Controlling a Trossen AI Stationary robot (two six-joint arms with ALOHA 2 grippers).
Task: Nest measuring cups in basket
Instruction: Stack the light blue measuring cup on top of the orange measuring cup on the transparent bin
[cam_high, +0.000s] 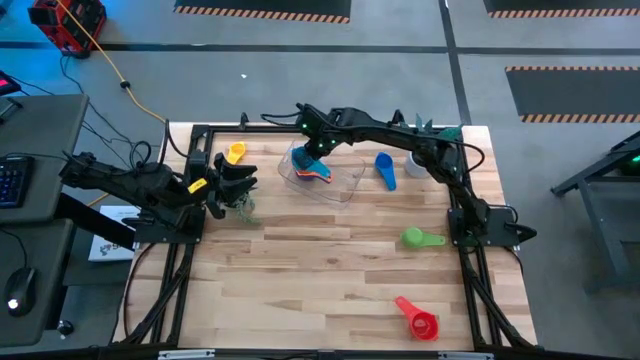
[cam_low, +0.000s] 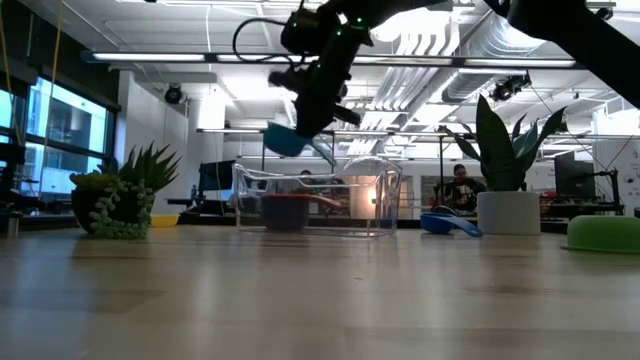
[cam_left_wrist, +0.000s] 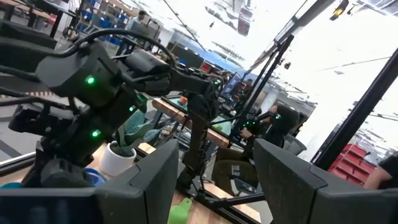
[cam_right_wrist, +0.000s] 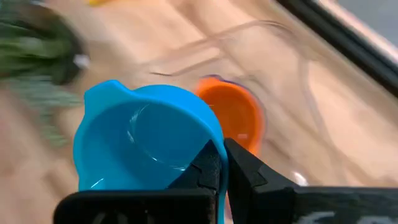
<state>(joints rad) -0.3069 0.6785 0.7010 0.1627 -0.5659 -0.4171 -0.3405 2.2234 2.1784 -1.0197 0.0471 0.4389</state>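
The light blue measuring cup, a light, stiff, slick plastic scoop best pinched at its rim or handle, hangs clamped in the right gripper over the basket at the table's 12 o'clock, above the orange cup.

Wooden worktop under everything. Near its left edge, a small spiky plant; near its far right corner, a leafy plant in a white pot. Beyond the worktop, a seated person. Left of it, a keyboard and mouse.
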